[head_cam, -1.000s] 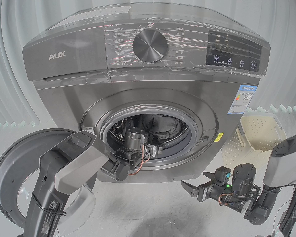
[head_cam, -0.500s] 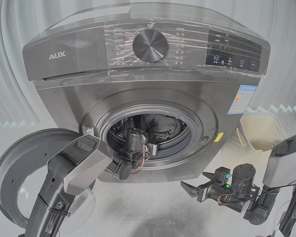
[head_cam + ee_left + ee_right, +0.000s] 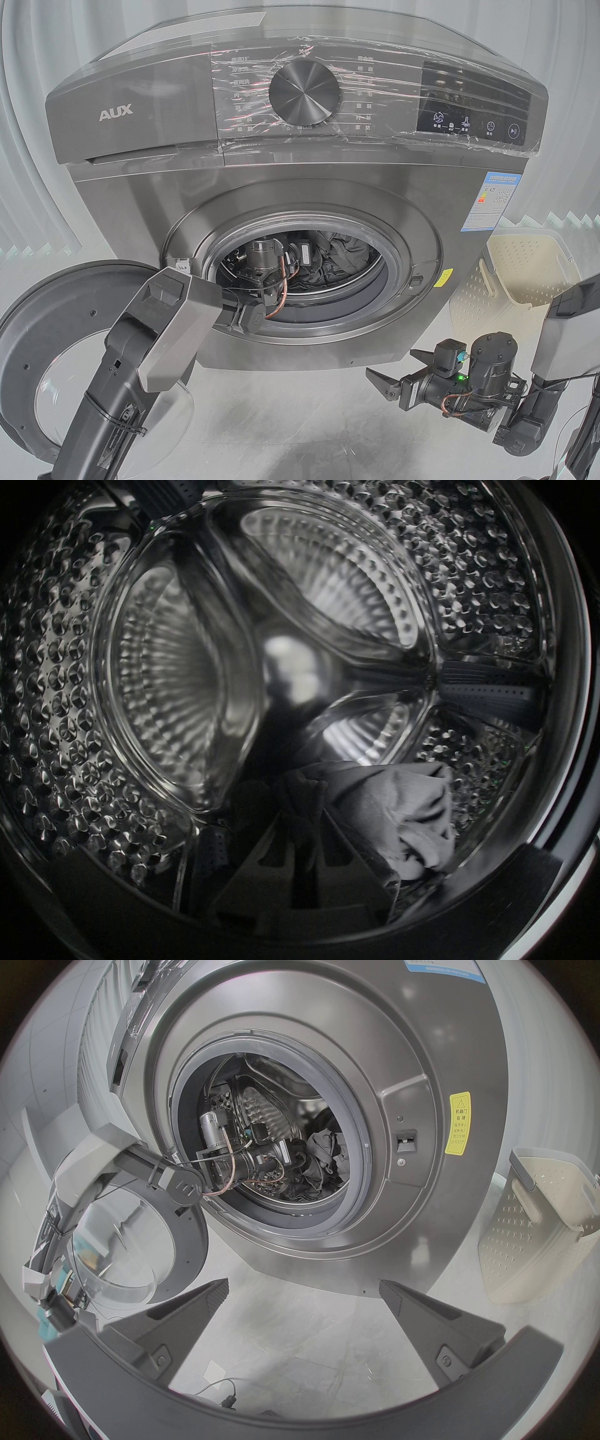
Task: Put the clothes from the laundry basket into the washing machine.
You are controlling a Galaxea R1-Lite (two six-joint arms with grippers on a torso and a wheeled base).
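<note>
My left pincer (image 3: 305, 820) is inside the washing machine (image 3: 156, 206) drum, in the middle of the frame. It is clenched on a dark fold of the clothes (image 3: 340, 257). The crumpled clothes stretch sideways from its tips toward the right. My right pincer (image 3: 392, 365) hangs released at the lower right, near the laundry basket (image 3: 525, 275).

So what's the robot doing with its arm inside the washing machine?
It's unloading laundry. The left gripper is deep inside the drum of the washing machine, whose door is swung open. A grey garment is bunched right at the gripper's tip, and it's gripping it. The right gripper hangs open, low in front of the machine, holding nothing. The laundry basket sits to the machine's right, and no clothes show in it.
</note>
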